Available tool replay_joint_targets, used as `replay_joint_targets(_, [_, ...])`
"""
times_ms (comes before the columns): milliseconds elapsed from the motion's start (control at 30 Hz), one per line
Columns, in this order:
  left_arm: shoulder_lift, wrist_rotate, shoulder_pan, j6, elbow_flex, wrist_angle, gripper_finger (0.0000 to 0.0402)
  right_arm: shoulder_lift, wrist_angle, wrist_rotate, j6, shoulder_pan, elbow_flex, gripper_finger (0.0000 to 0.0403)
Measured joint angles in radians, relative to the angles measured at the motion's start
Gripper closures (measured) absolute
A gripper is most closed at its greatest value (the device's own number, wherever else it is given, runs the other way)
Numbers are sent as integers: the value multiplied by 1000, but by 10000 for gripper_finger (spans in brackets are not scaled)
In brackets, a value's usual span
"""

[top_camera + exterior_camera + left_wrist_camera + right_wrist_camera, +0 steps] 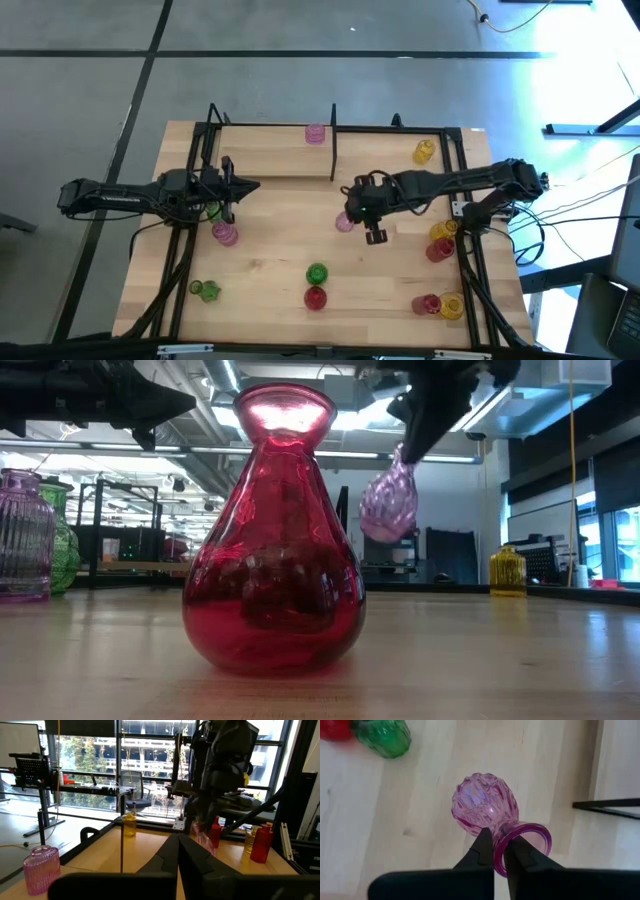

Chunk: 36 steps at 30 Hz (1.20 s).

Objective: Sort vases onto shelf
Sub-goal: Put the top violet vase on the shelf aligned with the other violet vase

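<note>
Right hand (500, 851): clamped on the rim of a pink vase (485, 805), holding it in the air over the middle of the bench (270, 285), near the shelf's divider (333, 140).
Left hand (252, 187): fingers closed, empty, above the bench's left part beside the shelf (270, 160).
On shelf: a pink vase (316, 133).
On bench: green, red, pink and yellow vases spread along the front and right.
Red vase (274, 540): upright, close to the low camera.

Red vase (272, 540) hides most of the shelf.
</note>
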Motion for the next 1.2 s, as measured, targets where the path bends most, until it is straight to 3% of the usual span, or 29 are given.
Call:
replay_joint_targets(233, [1,0,0,0,0,2,401,61,1,-4,-32,7,127,400])
replay_joint_targets(533, [4,0,0,0,0,0,401,244,-119,-5,-97,5,426,399])
replay_joint_targets(767, [4,0,0,0,0,2,401,347,-179,172,-202,-4,650,398])
replay_joint_targets(1000, [4,0,0,0,0,2,401,414,-177,256,-282,-114,756,398])
replay_joint_targets(1200, [4,-2,0,0,0,2,401,468,-162,256,-307,-240,797,398])
